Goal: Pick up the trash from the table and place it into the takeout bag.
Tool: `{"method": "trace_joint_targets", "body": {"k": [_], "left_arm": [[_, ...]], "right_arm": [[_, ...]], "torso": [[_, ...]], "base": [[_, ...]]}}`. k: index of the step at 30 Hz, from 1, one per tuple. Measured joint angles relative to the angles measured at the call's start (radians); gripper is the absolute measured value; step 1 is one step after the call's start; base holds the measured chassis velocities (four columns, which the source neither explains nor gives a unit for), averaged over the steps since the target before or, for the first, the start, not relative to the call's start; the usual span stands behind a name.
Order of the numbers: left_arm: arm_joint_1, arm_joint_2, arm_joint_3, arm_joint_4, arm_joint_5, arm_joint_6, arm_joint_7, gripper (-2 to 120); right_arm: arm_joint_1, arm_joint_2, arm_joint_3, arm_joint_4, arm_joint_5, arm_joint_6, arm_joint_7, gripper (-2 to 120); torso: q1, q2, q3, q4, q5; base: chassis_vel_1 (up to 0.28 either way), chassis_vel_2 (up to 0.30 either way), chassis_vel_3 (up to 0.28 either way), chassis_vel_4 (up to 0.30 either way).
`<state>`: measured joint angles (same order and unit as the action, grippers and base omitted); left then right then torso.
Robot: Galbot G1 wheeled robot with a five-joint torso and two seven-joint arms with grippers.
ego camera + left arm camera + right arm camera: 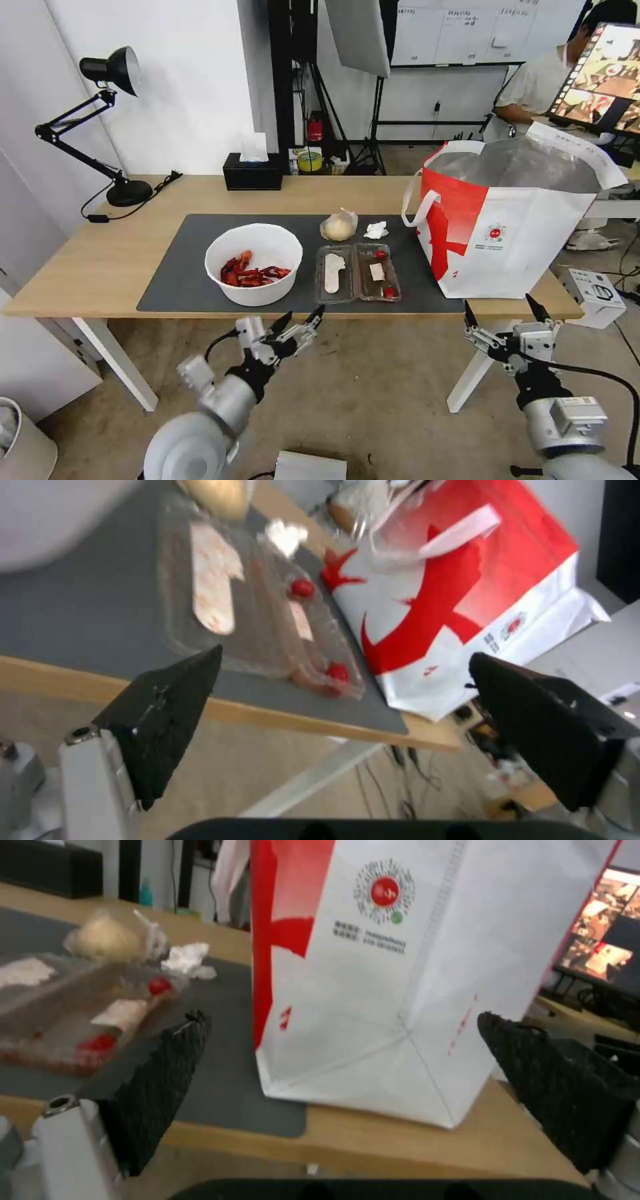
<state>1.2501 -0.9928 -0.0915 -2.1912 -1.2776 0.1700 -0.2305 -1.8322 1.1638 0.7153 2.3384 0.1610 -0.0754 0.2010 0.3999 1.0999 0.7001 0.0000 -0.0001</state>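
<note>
Four pieces of trash lie on the table (100, 267): bowl (254, 263), tray (358, 272), small bag (339, 226), tissue (376, 230). None looks bagged; the takeout bag (510, 223) stands just beside them. Left gripper (300, 320) and right gripper (503, 308) hover below the near edge, both wide open and empty.

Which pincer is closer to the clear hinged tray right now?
Left. The left pincer hangs open just off the table edge in front of the clear hinged tray. The right pincer, also open, sits farther off, below the takeout bag.
</note>
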Motion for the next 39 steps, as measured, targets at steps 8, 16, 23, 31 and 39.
{"method": "trace_joint_targets", "body": {"k": [8,16,23,31,39], "left_arm": [[-0.137,-0.101,0.074,0.059,-0.178,0.042,-0.137,100],[-0.163,-0.173,0.089,0.089,-0.237,0.055,-0.209,100],[-0.169,-0.206,0.091,0.122,-0.256,0.063,-0.238,100],[-0.167,-0.264,0.083,0.172,-0.268,0.055,-0.257,100],[-0.182,-0.347,0.07,0.195,-0.28,0.054,-0.275,100]], "right_arm": [[-0.011,-0.002,0.014,-0.001,0.0,0.002,0.004,100],[-0.021,0.009,0.022,-0.004,-0.003,0.01,0.006,100],[-0.034,0.021,0.024,-0.006,-0.007,0.024,0.008,100],[-0.024,0.017,0.016,-0.031,-0.008,0.03,0.02,100],[0.007,-0.002,0.006,-0.068,-0.008,0.03,0.038,100]], "torso": [[0.0,0.0,0.0,-0.0001,0.0003],[0.0,0.0,0.0,-0.0001,0.0002],[0.0,0.0,0.0,0.0,0.0001],[0.0,0.0,0.0,0.0001,0.0001],[0.0,0.0,0.0,0.0001,0.0002]], "base": [[0.0,0.0,0.0,0.0],[0.0,0.0,0.0,0.0],[0.0,0.0,0.0,0.0],[0.0,0.0,0.0,0.0],[0.0,0.0,0.0,0.0]]}}
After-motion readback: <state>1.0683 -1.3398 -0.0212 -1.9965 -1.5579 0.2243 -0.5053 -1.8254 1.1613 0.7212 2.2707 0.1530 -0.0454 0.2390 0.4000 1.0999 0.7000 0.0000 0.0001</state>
